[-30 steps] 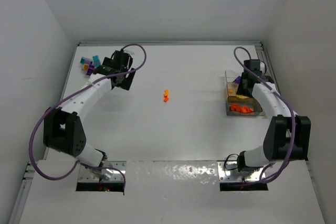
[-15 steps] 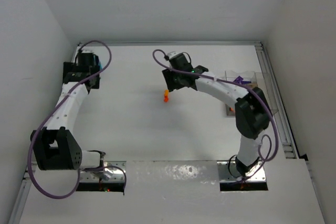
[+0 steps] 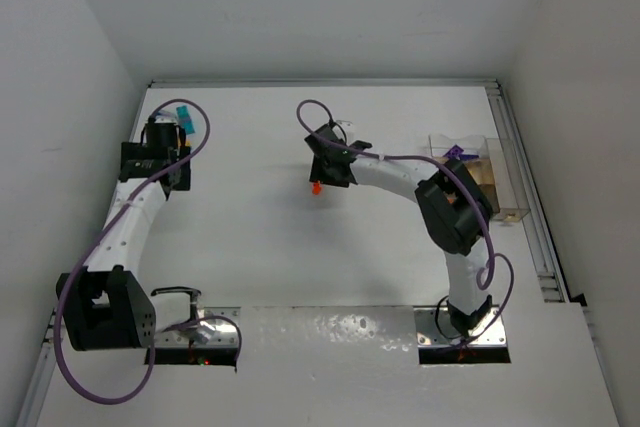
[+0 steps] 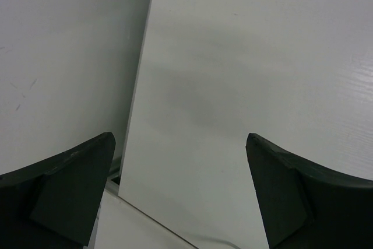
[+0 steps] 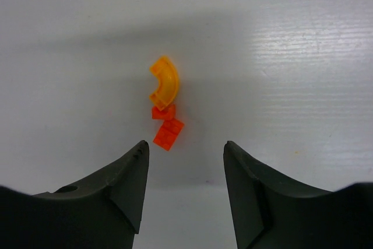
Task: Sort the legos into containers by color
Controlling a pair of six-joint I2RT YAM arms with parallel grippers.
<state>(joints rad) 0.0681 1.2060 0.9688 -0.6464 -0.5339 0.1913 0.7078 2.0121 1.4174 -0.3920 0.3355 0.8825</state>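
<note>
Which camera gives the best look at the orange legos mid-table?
Right wrist: the orange legos sit sharp at its centre, one curved, two blocky. Top external shows them only as a speck; left wrist shows none.

Top view: bins (image 3: 505, 197) partly behind right arm (image 3: 455, 209); contents too small to ID. Wrist views: left end effector (image 4: 180, 144) & right end effector (image 5: 185, 144) fingers cut off at btm edge.

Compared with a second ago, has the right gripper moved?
Yes. The right gripper swung left, away from the containers, and now sits over the orange legos.
</note>
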